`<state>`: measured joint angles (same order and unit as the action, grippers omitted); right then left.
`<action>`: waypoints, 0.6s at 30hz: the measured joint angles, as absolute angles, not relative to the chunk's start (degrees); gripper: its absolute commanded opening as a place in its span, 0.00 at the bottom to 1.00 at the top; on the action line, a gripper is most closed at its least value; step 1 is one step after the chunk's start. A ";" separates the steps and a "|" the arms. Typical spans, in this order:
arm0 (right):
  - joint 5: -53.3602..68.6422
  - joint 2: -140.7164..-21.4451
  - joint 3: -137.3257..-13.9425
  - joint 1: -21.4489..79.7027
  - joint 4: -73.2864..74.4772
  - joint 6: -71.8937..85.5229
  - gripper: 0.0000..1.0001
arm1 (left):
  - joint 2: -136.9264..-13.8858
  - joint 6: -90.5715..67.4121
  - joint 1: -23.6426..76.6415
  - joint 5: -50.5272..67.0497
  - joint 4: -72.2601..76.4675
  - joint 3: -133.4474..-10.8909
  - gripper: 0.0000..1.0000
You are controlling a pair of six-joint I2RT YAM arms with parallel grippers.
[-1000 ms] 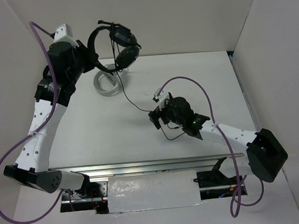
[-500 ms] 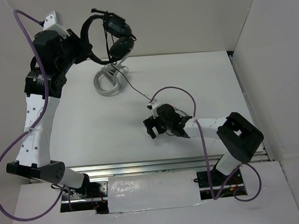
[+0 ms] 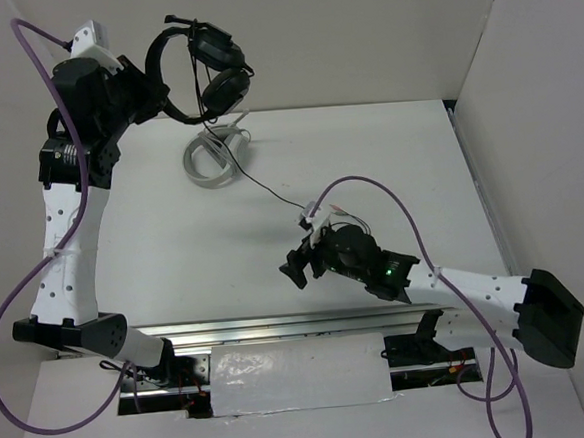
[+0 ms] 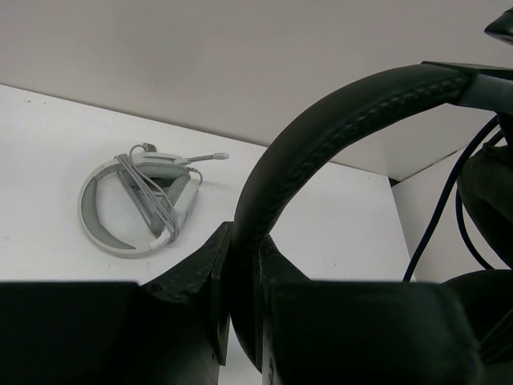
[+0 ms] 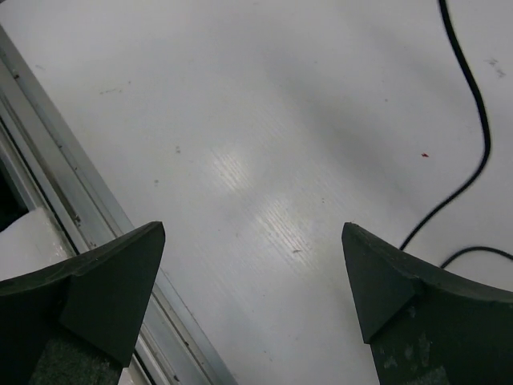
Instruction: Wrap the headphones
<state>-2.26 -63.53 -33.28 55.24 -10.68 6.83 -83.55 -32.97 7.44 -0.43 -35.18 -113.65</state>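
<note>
Headphones (image 3: pixel 228 86) gripped by headband (image 4: pixel 337 120) in left hand (image 4: pixel 240 277), right hand (image 5: pixel 252 233) released, wrist view showing cable (image 5: pixel 478 128) beside it

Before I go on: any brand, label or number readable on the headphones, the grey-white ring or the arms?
None readable.
The headphones show plain black, no brand.
The grey-white ring bears no legible mark.
The right arm shows only a small green light, no text.
</note>
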 measured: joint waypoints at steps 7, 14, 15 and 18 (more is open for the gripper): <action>-5.76 -62.78 -28.47 49.21 -11.05 10.31 1.00 | -83.55 -32.99 6.87 0.40 -35.18 -113.65 0.00; -2.48 -75.48 -27.83 40.88 -15.59 12.84 0.98 | -83.55 -32.97 6.72 1.69 -35.16 -113.65 0.00; -1.39 -77.58 -28.14 40.49 -16.47 12.91 0.96 | -83.55 -32.97 6.66 2.02 -35.16 -113.65 0.00; 1.54 -84.60 -31.38 40.38 -17.39 12.84 0.55 | -83.55 -32.99 6.35 3.38 -35.11 -113.65 0.00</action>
<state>1.54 -84.60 -31.38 40.38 -17.39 12.84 -83.55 -32.99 6.35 3.38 -35.11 -113.65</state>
